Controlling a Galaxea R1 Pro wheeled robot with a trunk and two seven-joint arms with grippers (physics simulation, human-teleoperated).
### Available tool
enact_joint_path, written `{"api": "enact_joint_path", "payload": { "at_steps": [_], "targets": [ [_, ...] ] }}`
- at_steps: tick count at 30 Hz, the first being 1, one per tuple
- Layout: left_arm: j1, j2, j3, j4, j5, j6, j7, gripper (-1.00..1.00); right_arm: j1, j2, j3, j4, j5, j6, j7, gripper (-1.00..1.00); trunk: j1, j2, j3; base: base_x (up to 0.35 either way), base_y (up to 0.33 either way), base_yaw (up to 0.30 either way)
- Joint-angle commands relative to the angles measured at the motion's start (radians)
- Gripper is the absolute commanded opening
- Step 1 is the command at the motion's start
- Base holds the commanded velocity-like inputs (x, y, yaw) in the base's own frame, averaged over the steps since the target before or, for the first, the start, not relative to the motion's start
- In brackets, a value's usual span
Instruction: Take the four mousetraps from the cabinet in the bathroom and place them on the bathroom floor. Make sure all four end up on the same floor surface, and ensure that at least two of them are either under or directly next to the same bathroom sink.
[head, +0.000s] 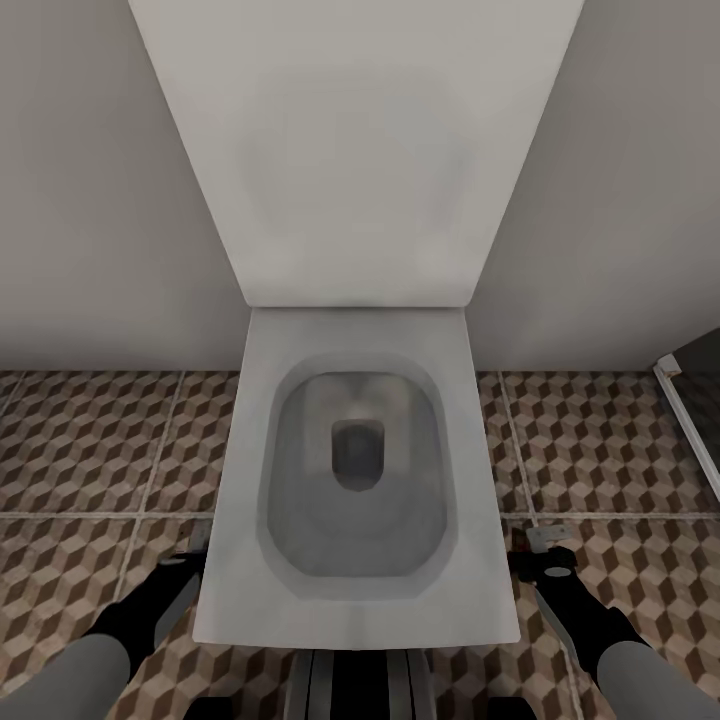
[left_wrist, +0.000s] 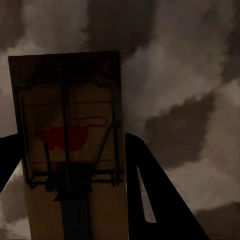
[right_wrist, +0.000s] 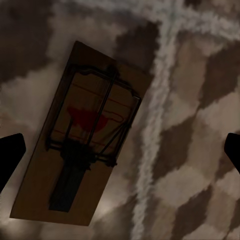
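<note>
Head view, toilet: the white toilet (head: 355, 480) stands straight ahead against the far wall, lid up, with both arms reaching down past its sides.
Head view, floor: the bathroom floor (head: 90, 450) lies left and right of it; no sink shows here, so I judge this spot does not serve the sink condition.
Head view, right side: the right gripper (head: 553, 572) hangs low over the tiles, the right mousetrap (head: 548, 536) at most a small brown patch beside it.
Head view, left side: the left gripper (head: 183, 578) is low beside the bowl; its load is too small to tell here.
Left wrist view: the left gripper (left_wrist: 75, 142) pinches the left mousetrap (left_wrist: 70, 125) by its long edges, tiles blurred behind, so it is probably carried clear of the floor.
Right wrist view: the right gripper (right_wrist: 122, 145) is spread wide, the right mousetrap (right_wrist: 85, 135) lying flat on the tiles beside a grout line, untouched by either finger.
</note>
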Motion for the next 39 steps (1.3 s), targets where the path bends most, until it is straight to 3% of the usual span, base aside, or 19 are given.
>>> {"api": "enact_joint_path", "payload": {
  "at_steps": [1,4,6,16,32,33,39],
  "targets": [
    [0.001,0.001,-0.008,0.003,0.008,0.005,0.008,-1.00,0.000,-0.001,0.008,-0.002,0.006,0.010,-0.006,1.00,0.000,0.000,-0.001,0.000,0.000,0.000],
    [-0.002,-0.006,-0.007,0.111,0.007,0.005,0.008,-1.00,0.000,-0.001,0.008,-0.002,0.005,0.010,-0.006,1.00,0.000,0.000,-0.001,0.000,0.000,0.000],
    [-0.003,-0.008,-0.007,0.138,0.007,0.005,0.008,-1.00,-0.001,-0.001,0.008,-0.002,0.005,0.010,-0.006,1.00,0.000,0.000,-0.001,0.000,0.000,0.000],
    [-0.004,-0.009,-0.007,0.148,0.007,0.004,0.008,-1.00,0.000,-0.001,0.009,-0.002,0.006,0.010,-0.006,1.00,0.000,0.000,-0.001,0.000,0.000,0.000],
    [-0.005,-0.011,-0.007,0.155,0.007,-0.051,0.008,-1.00,0.000,-0.001,0.009,-0.002,0.005,0.009,-0.006,1.00,0.000,0.000,-0.001,0.000,0.000,0.000],
    [-0.005,-0.011,-0.007,0.155,0.007,-0.051,0.009,1.00,0.000,-0.001,0.009,-0.002,0.005,0.009,-0.006,1.00,0.000,0.000,-0.001,0.000,0.000,0.000],
    [-0.005,-0.011,-0.007,0.155,0.007,-0.052,0.009,1.00,0.000,-0.001,0.009,-0.002,0.006,0.009,-0.006,1.00,0.000,0.000,-0.001,0.000,0.000,0.000]
  ]
}}
